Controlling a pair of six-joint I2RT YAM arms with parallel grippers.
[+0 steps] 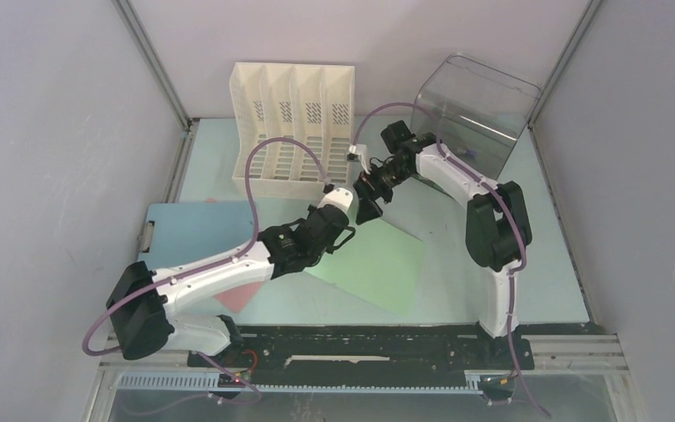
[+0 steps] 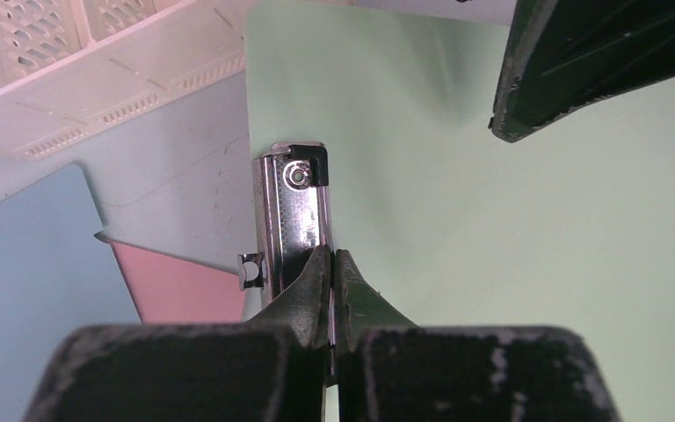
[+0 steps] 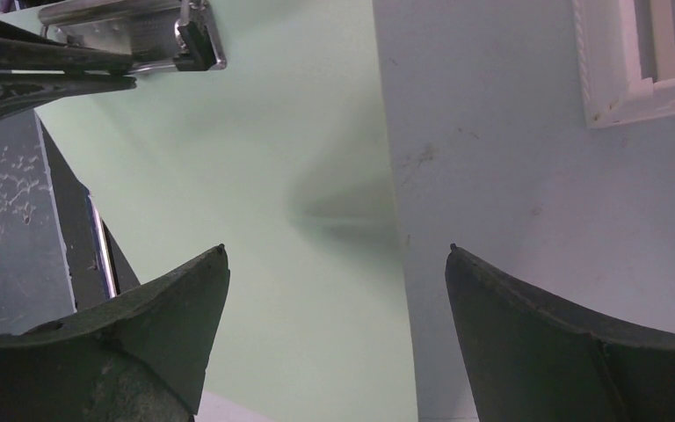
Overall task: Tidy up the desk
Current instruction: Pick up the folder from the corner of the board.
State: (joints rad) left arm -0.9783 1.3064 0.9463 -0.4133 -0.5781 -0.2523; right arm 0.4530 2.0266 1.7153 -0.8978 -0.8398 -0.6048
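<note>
The desk (image 1: pixel 549 264) is a pale mint tabletop. A green clipboard (image 1: pixel 382 264) lies at an angle in its middle. My left gripper (image 1: pixel 345 232) is shut on the clipboard's metal clip (image 2: pixel 294 215), fingertips pinched together (image 2: pixel 334 255) at the clip's near end. My right gripper (image 1: pixel 372 204) hovers open just beyond, over the green clipboard (image 3: pixel 255 202) where its edge meets the desk (image 3: pixel 536 176); nothing sits between its fingers (image 3: pixel 334 255). I cannot tell whether the clipboard is raised off the desk.
A white slotted file rack (image 1: pixel 292 123) stands at the back, with a clear plastic bin (image 1: pixel 475 110) at back right. A blue clipboard (image 1: pixel 198 227) and a pink board (image 1: pixel 239 297) lie at the left, partly under my left arm. Walls close three sides.
</note>
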